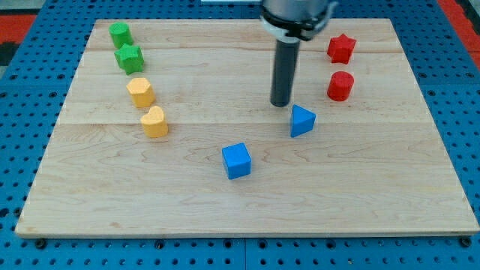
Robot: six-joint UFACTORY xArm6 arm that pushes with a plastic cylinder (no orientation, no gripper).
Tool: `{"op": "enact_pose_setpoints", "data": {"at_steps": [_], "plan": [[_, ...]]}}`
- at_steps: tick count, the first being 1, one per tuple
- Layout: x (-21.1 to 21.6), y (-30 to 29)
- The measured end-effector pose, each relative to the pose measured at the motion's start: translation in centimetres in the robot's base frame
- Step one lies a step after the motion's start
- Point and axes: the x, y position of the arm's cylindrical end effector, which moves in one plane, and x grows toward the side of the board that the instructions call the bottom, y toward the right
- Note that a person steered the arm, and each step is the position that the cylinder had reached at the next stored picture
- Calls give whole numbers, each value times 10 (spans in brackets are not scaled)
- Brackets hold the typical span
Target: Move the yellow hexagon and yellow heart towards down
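On the counter [247,202], our tip [280,103] stands just above the blue triangle [302,120], well apart from the yellow hexagon [140,91] and yellow heart [154,121] at the view's left. We have no pincer, only a rod. Both blocks look light and hard, so they should slide easily. We think we should push each from its top side.

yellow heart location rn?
Left part of the camera view: the yellow heart sits just below the yellow hexagon, well left of my tip.
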Motion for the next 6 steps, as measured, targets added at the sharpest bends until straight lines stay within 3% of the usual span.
{"op": "enact_pose_setpoints", "data": {"at_steps": [2, 3, 5, 6], "plan": [[-27, -172], [-27, -227], [-5, -294], [20, -276]]}}
